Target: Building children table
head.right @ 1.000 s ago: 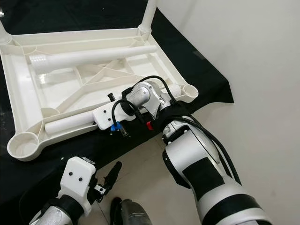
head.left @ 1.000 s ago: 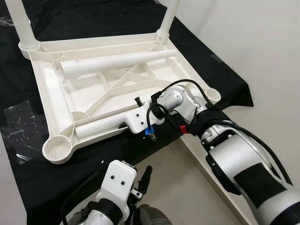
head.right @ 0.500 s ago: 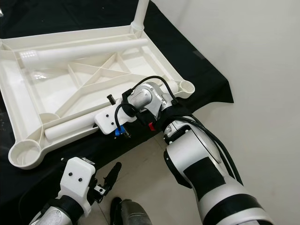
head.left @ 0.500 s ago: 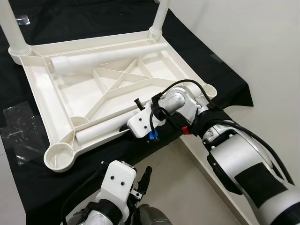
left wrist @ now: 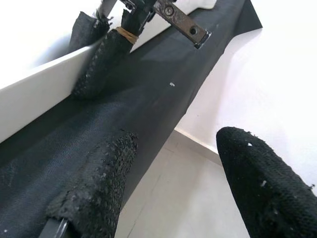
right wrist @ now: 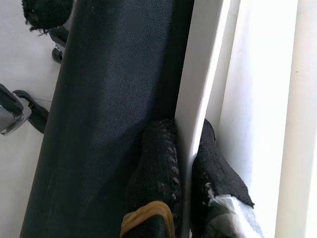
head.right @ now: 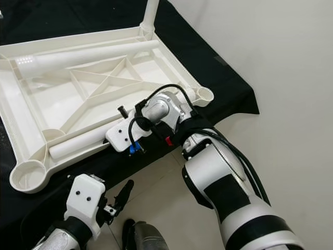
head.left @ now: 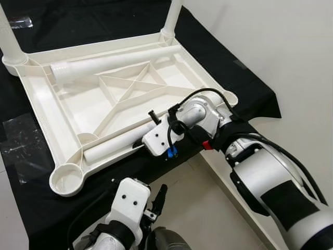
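right gripper pinching tabletop rim

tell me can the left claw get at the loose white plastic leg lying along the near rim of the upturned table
Probably yes. The left claw hangs open just below the black cloth's edge, with the table's near rim between it and the loose white plastic leg. It would have to lift over the upturned white table's near rim, which the right claw grips.

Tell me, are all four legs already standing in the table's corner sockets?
No. Two loose legs lie inside the upturned tabletop, and the near corner socket gapes empty.
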Robot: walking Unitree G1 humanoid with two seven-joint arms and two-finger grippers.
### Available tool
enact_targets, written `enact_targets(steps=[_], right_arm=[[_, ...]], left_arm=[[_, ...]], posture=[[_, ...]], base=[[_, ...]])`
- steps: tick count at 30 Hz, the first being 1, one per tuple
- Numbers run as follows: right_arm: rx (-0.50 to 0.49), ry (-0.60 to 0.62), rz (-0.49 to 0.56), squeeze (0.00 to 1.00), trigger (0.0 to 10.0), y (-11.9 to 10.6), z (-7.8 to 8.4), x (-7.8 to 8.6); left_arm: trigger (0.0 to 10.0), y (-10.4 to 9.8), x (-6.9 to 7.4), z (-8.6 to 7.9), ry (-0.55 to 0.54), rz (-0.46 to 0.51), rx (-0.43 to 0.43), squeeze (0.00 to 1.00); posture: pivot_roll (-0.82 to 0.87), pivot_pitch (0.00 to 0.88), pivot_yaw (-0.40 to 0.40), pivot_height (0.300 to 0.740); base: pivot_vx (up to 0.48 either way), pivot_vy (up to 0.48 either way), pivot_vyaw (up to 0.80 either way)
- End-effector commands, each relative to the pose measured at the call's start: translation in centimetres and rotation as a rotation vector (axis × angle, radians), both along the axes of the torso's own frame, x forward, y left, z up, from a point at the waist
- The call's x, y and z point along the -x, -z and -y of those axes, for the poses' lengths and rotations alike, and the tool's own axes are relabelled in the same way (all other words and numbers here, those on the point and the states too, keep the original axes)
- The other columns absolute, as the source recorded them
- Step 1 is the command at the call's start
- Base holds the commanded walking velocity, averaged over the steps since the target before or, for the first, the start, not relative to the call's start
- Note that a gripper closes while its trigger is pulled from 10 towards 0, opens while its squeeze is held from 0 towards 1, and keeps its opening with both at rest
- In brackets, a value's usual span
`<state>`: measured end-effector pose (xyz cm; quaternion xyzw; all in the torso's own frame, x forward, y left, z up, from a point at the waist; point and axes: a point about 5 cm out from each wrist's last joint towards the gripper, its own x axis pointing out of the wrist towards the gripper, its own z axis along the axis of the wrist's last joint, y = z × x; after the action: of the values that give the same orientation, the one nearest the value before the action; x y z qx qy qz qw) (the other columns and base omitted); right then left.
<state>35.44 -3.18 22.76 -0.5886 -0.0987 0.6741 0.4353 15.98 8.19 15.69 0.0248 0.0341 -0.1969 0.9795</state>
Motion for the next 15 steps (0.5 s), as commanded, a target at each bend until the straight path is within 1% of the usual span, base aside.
enact_targets(steps=[1,6,7,9,10,13,14,15], right_arm=[[0.030,-0.115,0.081,0.00,0.0,-0.68,-0.59,0.63],[0.027,-0.103,0.091,0.00,0.0,-0.78,-0.58,0.51],[0.033,-0.076,0.080,0.00,7.8,-0.73,-0.51,0.33],[0.033,-0.076,0.080,0.00,7.8,-0.73,-0.51,0.33],[0.016,-0.055,0.078,0.00,10.0,-0.79,-0.58,0.18],[0.010,-0.030,0.057,0.00,10.0,-0.79,-0.57,0.05],[0.002,-0.025,0.046,1.00,10.0,-0.80,-0.58,0.04],[0.002,-0.025,0.046,1.00,10.0,-0.80,-0.58,0.04]], left_arm=[[10.0,0.51,0.25,0.31,0.018,-0.025,0.009,0.00],[10.0,0.50,0.21,0.30,0.018,-0.025,0.008,0.00],[10.0,0.47,0.20,0.28,0.017,-0.024,0.008,0.00],[10.0,0.47,0.20,0.28,0.017,-0.024,0.008,0.00],[10.0,0.46,0.19,0.28,0.016,-0.024,0.008,0.00],[10.0,0.41,0.16,0.31,0.017,-0.023,0.008,0.00],[10.0,0.42,0.15,0.31,0.018,-0.024,0.008,0.00],[10.0,0.42,0.15,0.31,0.018,-0.024,0.008,0.00]], posture=[[0.01,0.213,-0.269,0.740],[0.01,0.216,-0.270,0.740],[0.01,0.217,-0.269,0.740],[0.01,0.217,-0.269,0.740],[0.01,0.217,-0.269,0.740],[0.01,0.217,-0.265,0.740],[0.01,0.216,-0.263,0.740],[0.01,0.216,-0.263,0.740]], base=[[0.000,0.000,0.00],[0.000,0.000,0.00],[0.000,0.000,0.00],[0.000,0.000,0.00],[0.000,0.000,0.00],[0.000,0.000,0.00],[0.000,0.000,0.00],[0.000,0.000,0.00]])
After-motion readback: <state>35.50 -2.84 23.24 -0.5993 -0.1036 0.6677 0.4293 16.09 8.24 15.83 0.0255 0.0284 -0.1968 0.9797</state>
